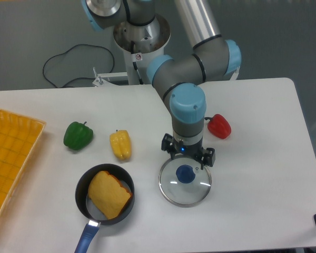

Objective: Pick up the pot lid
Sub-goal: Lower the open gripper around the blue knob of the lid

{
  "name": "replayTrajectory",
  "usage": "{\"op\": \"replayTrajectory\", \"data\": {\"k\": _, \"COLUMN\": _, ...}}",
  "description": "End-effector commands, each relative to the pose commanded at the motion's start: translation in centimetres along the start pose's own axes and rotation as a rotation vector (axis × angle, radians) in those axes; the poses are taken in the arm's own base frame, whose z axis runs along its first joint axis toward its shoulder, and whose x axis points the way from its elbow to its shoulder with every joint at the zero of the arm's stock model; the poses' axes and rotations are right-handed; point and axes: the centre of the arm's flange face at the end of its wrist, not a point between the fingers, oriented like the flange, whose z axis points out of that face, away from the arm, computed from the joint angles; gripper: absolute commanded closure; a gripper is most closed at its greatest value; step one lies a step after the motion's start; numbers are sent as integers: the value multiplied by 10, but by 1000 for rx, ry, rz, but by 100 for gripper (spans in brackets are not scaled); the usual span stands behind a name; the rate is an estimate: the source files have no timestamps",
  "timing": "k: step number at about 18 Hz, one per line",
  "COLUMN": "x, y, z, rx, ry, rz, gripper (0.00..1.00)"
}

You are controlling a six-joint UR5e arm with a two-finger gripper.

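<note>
A round glass pot lid (185, 182) with a metal rim and a dark blue knob (185, 173) lies flat on the white table, right of centre near the front. My gripper (186, 164) points straight down over the lid, its body just behind and above the knob. The fingers are in view, and the jaws stand wide open. The lid rests on the table.
A black pan (105, 195) with a blue handle holds a yellow block, left of the lid. A yellow pepper (120, 144) and a green pepper (77, 135) lie behind the pan; a red pepper (219, 126) sits behind right. A yellow tray (8, 153) lies at the left edge.
</note>
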Motion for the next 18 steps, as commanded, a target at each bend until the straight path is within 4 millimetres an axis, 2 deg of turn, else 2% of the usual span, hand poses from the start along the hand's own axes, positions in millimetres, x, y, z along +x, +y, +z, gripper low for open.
{"op": "replayTrajectory", "data": {"k": 2, "x": 3, "y": -4, "z": -2, "rx": -17, "ry": -21, "rz": 194, "gripper": 0}}
{"op": "replayTrajectory", "data": {"k": 6, "x": -2, "y": -15, "z": -7, "rx": -47, "ry": -60, "rz": 448, "gripper": 0}}
{"op": "replayTrajectory", "data": {"k": 10, "x": -1, "y": -15, "z": -4, "rx": -55, "ry": -54, "rz": 521, "gripper": 0}}
{"op": "replayTrajectory", "data": {"k": 14, "x": 0, "y": -18, "z": 15, "rx": -72, "ry": -26, "rz": 613, "gripper": 0}}
{"op": "replayTrajectory", "data": {"k": 18, "x": 5, "y": -25, "z": 27, "rx": -82, "ry": -16, "rz": 631, "gripper": 0}}
